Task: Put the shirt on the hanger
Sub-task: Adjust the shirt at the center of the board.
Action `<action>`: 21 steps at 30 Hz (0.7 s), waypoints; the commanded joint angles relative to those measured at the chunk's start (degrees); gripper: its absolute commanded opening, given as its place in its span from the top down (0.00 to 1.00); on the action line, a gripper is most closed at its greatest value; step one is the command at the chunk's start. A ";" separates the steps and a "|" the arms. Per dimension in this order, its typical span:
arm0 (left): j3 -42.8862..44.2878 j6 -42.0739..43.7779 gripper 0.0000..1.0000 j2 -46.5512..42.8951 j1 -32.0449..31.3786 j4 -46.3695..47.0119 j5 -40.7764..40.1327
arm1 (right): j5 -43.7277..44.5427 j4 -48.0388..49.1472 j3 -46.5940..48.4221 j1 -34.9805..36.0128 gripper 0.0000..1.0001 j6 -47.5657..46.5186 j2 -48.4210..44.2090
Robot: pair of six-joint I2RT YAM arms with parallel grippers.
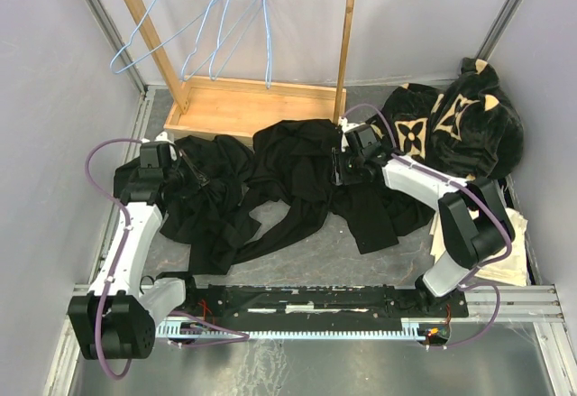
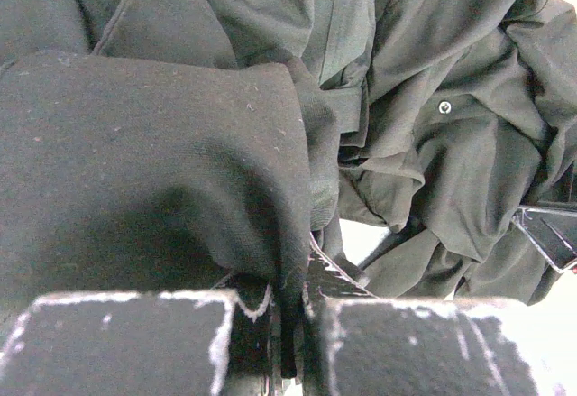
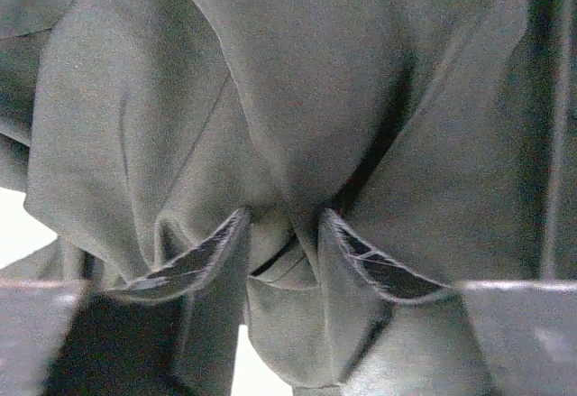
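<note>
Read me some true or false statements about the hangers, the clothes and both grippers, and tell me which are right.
The light-blue hangers hang on the wooden rack. True.
The left gripper is open and empty. False: it is shut on black knit cloth.
The flower-patterned plush garment lies beside the left arm. False: it lies at the far right.
The right gripper is closing on smooth black cloth. True.

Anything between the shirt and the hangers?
Nothing visible: the right gripper is closing on the shirt, and the hangers hang on the rack just beyond it, above its base. The left gripper pinches a knit garment beside it.
</note>
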 commanded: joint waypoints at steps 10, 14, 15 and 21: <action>2.61 -6.43 0.97 3.52 -14.62 13.69 2.72 | -17.16 21.19 -5.66 7.37 1.00 14.18 -14.04; 6.28 -8.01 0.97 4.39 -17.37 18.01 5.79 | -19.66 22.18 -3.46 7.50 1.00 17.34 -21.22; 7.11 -8.48 0.97 4.09 -17.59 19.07 6.35 | -19.40 21.56 -2.73 7.39 1.00 17.58 -23.10; 8.99 -10.12 0.97 -0.23 -18.22 23.90 5.53 | -11.16 16.70 -2.33 7.36 1.00 18.23 -31.26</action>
